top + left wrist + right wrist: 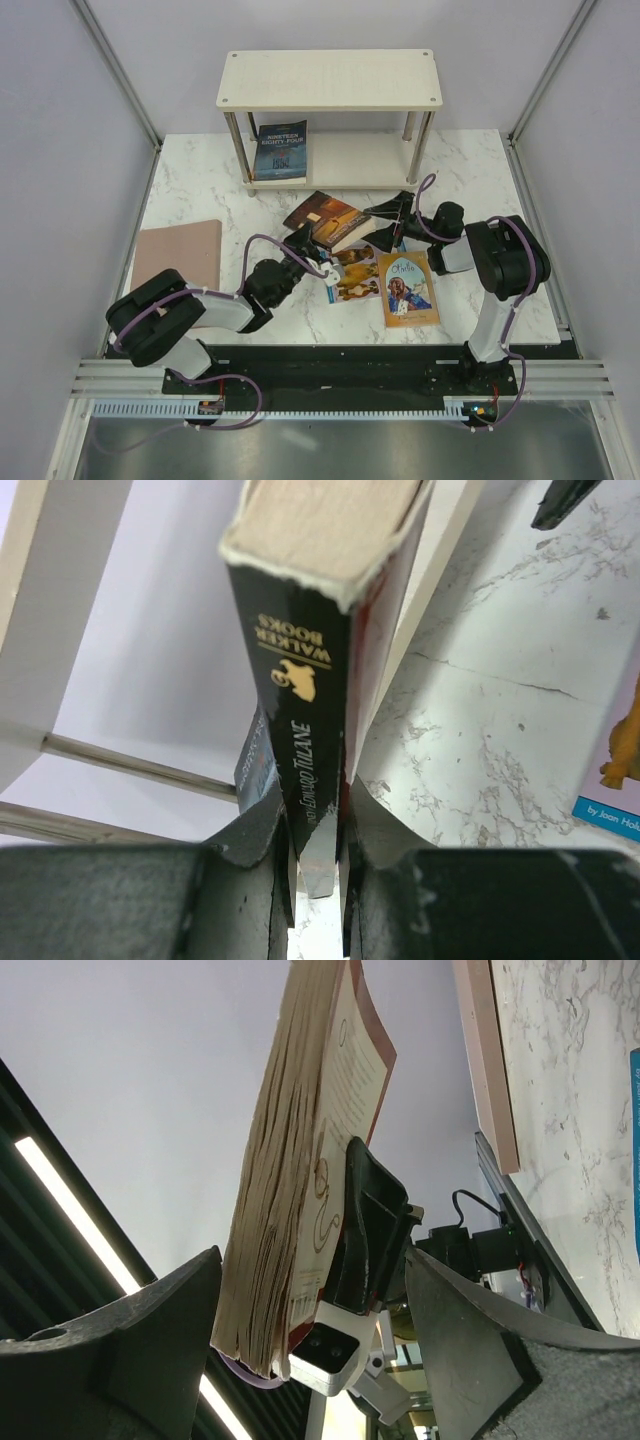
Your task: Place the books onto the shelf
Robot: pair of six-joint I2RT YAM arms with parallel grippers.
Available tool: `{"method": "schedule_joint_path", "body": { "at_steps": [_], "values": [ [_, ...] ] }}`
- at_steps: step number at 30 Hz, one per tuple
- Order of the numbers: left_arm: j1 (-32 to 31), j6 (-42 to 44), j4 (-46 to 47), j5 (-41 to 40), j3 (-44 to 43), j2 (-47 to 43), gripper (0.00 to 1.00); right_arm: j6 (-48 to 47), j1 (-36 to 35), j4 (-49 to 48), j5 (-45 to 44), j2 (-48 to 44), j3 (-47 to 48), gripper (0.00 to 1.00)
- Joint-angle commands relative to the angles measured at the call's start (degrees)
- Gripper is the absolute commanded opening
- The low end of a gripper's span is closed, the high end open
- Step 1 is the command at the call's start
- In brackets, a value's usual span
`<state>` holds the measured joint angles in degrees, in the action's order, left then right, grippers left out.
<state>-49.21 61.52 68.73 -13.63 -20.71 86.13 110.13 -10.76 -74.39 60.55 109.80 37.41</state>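
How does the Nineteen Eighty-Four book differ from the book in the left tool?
Nineteen Eighty-Four rests on the lower board of the shelf; the brown book is held in front of it. Nothing grips Nineteen Eighty-Four; the left tool is shut on the brown book, with the right tool open around it. Nineteen Eighty-Four's cover is dark blue, the other brown. Both are paperbacks.

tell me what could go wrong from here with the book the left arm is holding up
1. The left fingers pinch the book only near one end, so it may tilt or slip out.
2. The open right fingers straddle the book's other end, so closing unevenly could shift the book.
3. The fanned page edges face one right finger and could crumple.
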Motion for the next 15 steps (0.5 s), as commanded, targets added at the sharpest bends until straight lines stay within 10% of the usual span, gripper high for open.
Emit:
{"method": "schedule_joint_path", "body": {
  "at_steps": [1,15],
  "values": [
    [0.08,3.00,14.07,-1.40,-1.53,-1.05,0.02,-1.23,-0.22,-26.33,0.18,0.50,0.73,0.81],
    [-0.80,0.01,4.84,6.59,-0.82,-1.93,0.02,-0.79,-0.13,-26.33,-0.53,1.12,2.58,0.82]
  ]
}}
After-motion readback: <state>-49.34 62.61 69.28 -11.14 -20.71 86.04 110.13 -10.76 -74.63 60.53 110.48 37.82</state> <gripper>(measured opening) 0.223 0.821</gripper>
